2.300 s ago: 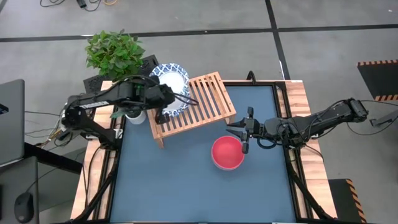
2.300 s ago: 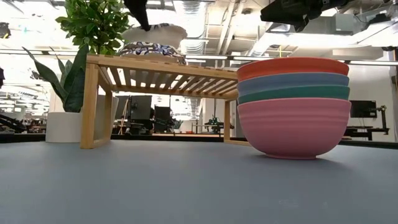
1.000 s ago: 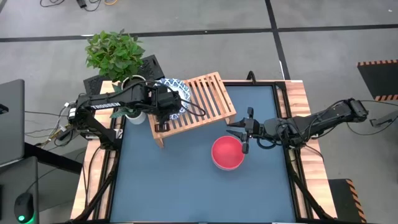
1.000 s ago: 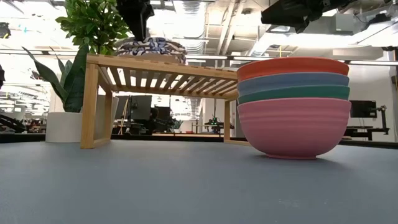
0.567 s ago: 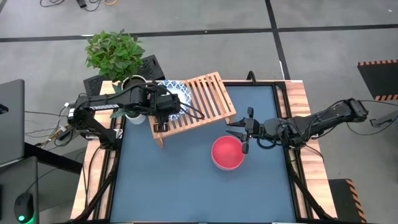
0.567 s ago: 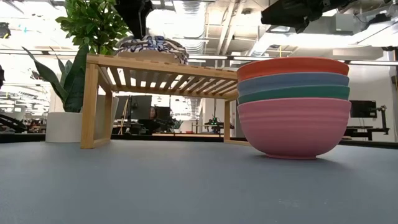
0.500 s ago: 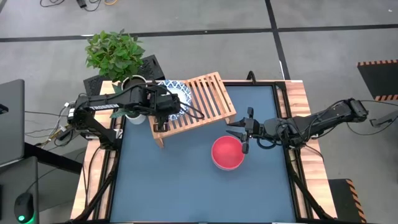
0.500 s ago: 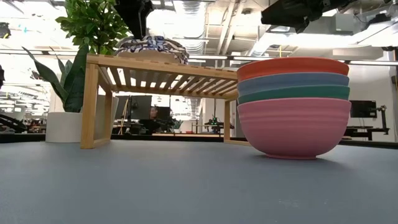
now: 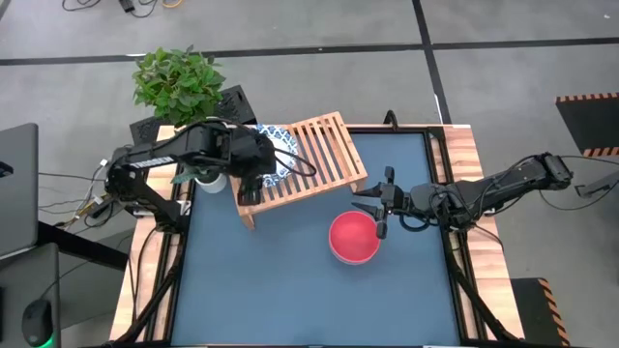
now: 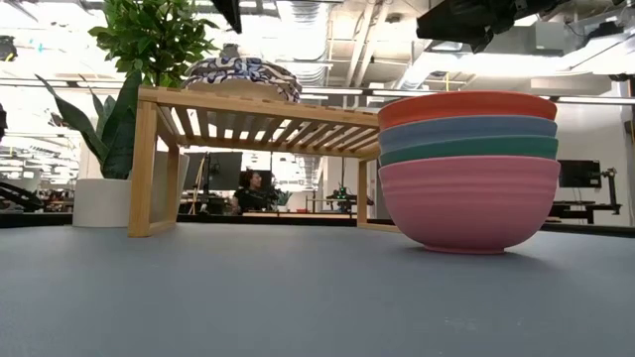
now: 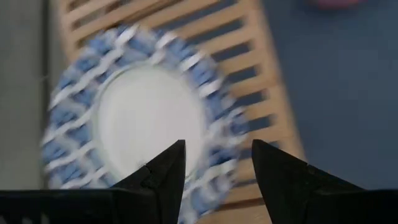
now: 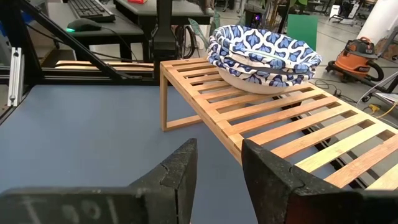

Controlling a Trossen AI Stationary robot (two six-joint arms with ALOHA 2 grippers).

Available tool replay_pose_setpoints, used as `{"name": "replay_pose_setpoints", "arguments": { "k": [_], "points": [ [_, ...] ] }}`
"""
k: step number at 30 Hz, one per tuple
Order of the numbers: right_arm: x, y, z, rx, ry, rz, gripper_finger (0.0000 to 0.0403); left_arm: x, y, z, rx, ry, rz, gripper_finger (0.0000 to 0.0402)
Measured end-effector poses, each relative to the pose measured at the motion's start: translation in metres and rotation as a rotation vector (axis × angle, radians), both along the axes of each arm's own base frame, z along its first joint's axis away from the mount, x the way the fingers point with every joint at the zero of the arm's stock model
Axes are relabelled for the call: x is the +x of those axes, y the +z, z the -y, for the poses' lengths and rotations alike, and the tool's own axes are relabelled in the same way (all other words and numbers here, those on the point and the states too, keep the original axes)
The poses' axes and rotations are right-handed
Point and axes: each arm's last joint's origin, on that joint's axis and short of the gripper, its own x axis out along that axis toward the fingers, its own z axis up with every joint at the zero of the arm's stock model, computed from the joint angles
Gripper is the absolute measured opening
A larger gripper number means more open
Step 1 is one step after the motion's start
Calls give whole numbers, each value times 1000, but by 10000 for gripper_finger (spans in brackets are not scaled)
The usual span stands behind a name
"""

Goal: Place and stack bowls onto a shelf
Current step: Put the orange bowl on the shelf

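White bowls with blue patterned rims [image 12: 264, 53] sit nested on the far left end of the light-wood slatted shelf [image 9: 314, 155]. My left gripper [image 11: 217, 165] hovers open above them, its fingers pointing down at the top bowl [image 11: 146, 118] and clear of it. A stack of plain bowls [image 10: 468, 169], red on top, then blue, teal and pink, rests on the blue mat [image 9: 290, 280] near the shelf's right end. My right gripper [image 12: 219, 168] stands open beside the red bowl [image 9: 354, 238], on its right, with nothing between its fingers.
A leafy potted plant [image 9: 177, 82] and a white pot [image 10: 104, 203] stand just left of the shelf, close under my left arm. The shelf's right half [image 12: 311, 140] is bare slats. The near half of the mat is free room.
My left gripper has risen from the rim of the patterned bowls and now hangs clear above them. The bowls stay nested on the shelf. The right arm has kept still.
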Motion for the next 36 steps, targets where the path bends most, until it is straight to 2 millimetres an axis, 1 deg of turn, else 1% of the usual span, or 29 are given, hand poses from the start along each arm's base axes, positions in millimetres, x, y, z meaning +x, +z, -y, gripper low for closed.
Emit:
{"name": "replay_pose_setpoints", "arguments": {
  "k": [2, 4, 6, 8, 12, 14, 16, 18, 20, 22, 24, 27, 33, 36],
  "points": [
    [0, 0, 0, 0, 1, 0, 154, 5, 3, 8, -72, -74, 63, 169],
    [0, 0, 0, 0, 1, 0, 154, 14, 6, 22, -124, -193, 134, 169],
    [0, 0, 0, 0, 1, 0, 154, 28, 5, 41, -122, -324, 192, 169],
    [0, 0, 0, 0, 1, 0, 154, 44, -1, 60, -88, -440, 220, 169],
    [0, 0, 0, -1, 1, -3, 154, 75, -25, 96, -33, -622, 212, 169],
    [0, 0, 0, -1, 1, -3, 154, 91, -43, 110, -14, -685, 181, 169],
    [0, -1, 0, -3, 0, -8, 154, 108, -65, 119, 6, -738, 134, 169],
    [-1, -3, 1, -10, -8, -31, 154, 123, -88, 125, 27, -774, 90, 169],
    [-2, -6, 3, -28, -49, -62, 153, 135, -105, 126, 60, -783, 60, 169],
    [-6, -7, 8, -70, -146, -93, 151, 145, -118, 125, 85, -784, 40, 169],
    [-11, -6, 13, -126, -271, -103, 148, 151, -128, 123, 95, -788, 25, 169],
    [-21, 1, 20, -194, -371, -101, 146, 156, -131, 120, 107, -793, 39, 169],
    [-40, 18, 29, -171, -403, -14, 145, 163, -127, 113, 151, -837, 99, 169],
    [-49, 23, 30, -163, -400, 3, 145, 167, -128, 108, 116, -900, 135, 169]
  ]
}}
